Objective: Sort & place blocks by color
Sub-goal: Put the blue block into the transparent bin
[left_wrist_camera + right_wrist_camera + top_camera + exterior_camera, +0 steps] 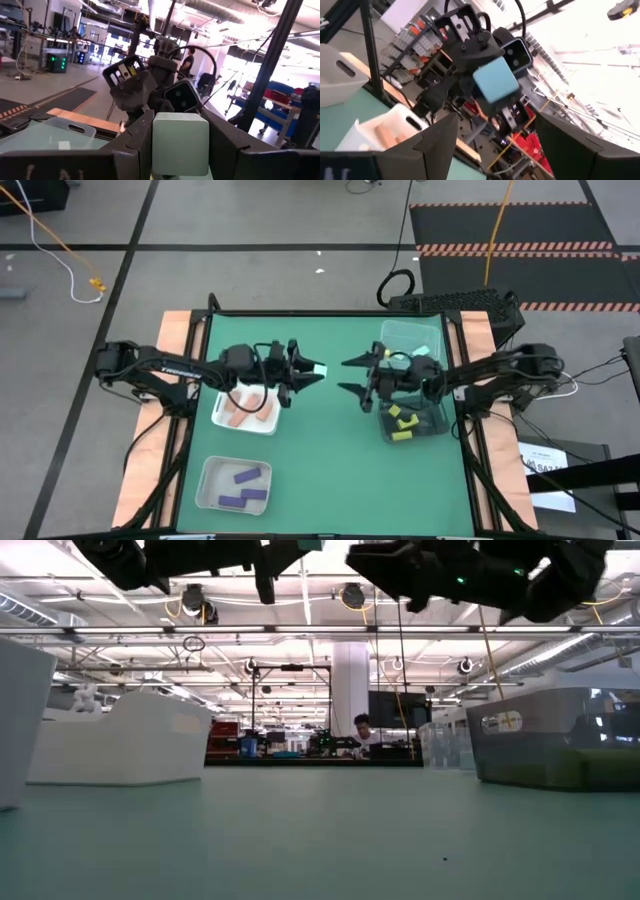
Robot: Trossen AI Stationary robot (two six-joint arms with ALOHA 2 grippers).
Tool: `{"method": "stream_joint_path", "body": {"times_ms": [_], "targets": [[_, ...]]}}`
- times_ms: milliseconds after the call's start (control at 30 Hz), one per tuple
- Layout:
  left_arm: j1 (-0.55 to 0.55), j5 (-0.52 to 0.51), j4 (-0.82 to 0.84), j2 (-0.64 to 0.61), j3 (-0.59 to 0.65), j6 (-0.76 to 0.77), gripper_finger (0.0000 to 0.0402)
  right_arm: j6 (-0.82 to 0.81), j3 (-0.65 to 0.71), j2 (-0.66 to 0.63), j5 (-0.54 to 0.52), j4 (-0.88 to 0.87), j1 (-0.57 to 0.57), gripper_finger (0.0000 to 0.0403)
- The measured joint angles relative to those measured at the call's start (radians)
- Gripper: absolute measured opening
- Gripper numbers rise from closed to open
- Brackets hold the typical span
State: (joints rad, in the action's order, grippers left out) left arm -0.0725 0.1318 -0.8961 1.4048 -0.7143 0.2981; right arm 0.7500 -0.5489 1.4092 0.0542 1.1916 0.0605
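Centrally, left gripper point(312, 370) clamps mint cube point(319, 369), no long axis, face toward right gripper point(352, 377), spread apart.

white "trossen" lettering on the left arm point(165, 367).

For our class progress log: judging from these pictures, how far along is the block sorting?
Mostly done, it seems: salmon blocks lie in one white tray, purple blocks in another, yellow blocks in the dark bin. In hand: the left gripper holds a mint block over mid-table, facing the open right gripper. Left: passing that block to the right gripper for placing, likely in the clear bin.
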Motion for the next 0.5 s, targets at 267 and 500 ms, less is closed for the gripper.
{"method": "stream_joint_path", "body": {"times_ms": [267,500], "targets": [[0.045,-0.051,0.012,0.000,0.000,-0.005,0.0133,0.000,-0.199,0.136,-0.007,-0.065,-0.019,0.0258],[0.045,-0.058,0.027,0.000,0.000,0.012,0.0133,-0.004,-0.271,0.144,-0.090,-0.180,-0.032,0.0252]]}}
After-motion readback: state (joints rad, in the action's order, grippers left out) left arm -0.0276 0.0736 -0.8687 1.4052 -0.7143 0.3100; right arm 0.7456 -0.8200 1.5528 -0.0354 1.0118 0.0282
